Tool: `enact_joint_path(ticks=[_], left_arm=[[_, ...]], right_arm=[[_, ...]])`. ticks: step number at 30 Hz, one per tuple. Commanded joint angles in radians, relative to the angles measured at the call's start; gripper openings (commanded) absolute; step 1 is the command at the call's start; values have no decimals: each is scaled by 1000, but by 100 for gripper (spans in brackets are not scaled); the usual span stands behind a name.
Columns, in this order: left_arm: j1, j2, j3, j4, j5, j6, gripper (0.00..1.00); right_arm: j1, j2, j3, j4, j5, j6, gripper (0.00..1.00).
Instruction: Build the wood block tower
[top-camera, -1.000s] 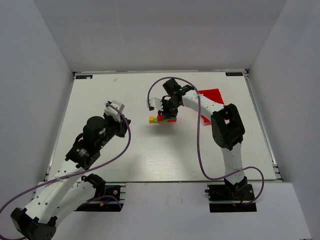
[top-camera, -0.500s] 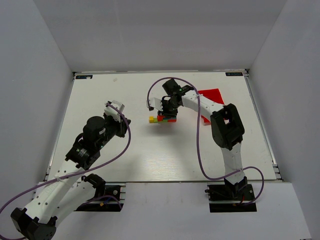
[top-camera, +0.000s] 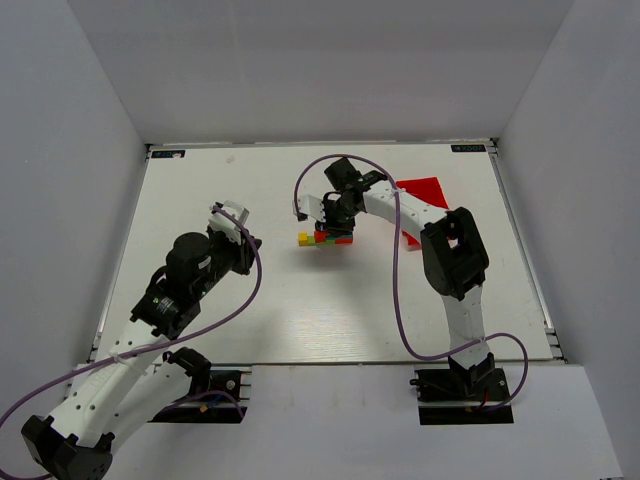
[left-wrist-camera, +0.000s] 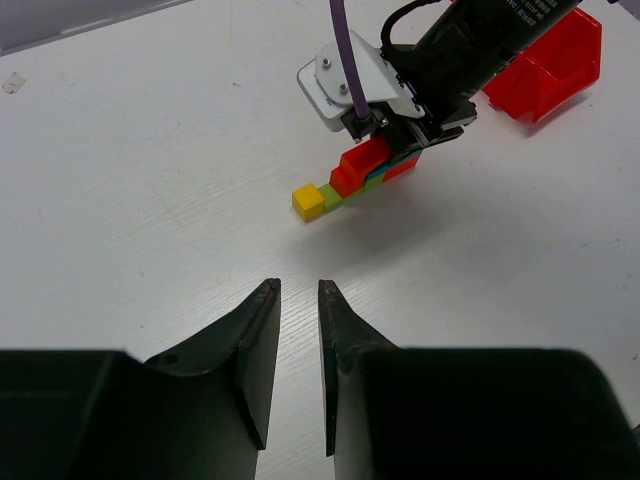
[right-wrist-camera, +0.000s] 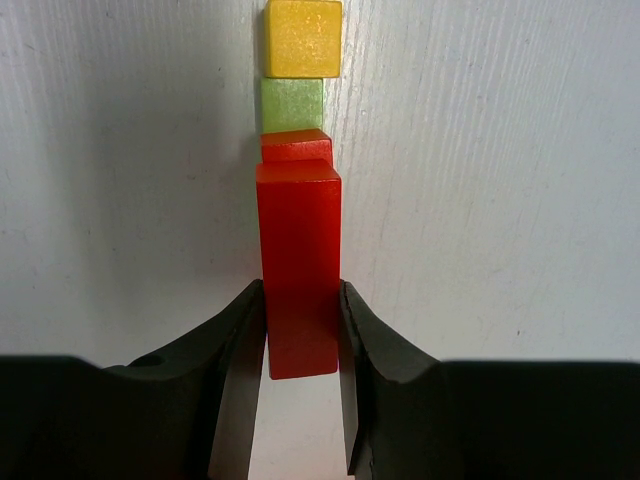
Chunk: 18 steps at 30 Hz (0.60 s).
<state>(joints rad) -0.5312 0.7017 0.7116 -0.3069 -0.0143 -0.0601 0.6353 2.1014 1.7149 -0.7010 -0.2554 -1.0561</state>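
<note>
Working over a white counter, with a red bin sitting behind the right hand, by its wrist side and apart from the blocks. Clamping a red bar with that hand, one finger pressing on each long side near the bar's close end. Hovering the left hand high over bare counter, jaws standing narrow with a slim gap and gripping nothing. Finding the wood block tower directly under and just ahead of the right hand, well ahead of the left hand and apart from it. Lying as a low row, long axis running straight out along the right hand's fingers, away from its wrist. Pointing its far end toward the left arm's side of the counter. Carrying the red bar on top, parallel to the row. Showing, past the bar's tip, a red cube, then a green cube, then a yellow cube ending the row farthest from the hand.
</note>
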Motion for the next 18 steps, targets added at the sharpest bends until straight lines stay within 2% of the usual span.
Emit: enact_joint_path(ticks=[1, 18], left_arm=[[5, -2, -1, 3, 13, 0, 33], [5, -2, -1, 3, 13, 0, 33]], right_arm=[[6, 5, 37, 18, 7, 4, 31], [4, 0, 31, 37, 13, 16, 31]])
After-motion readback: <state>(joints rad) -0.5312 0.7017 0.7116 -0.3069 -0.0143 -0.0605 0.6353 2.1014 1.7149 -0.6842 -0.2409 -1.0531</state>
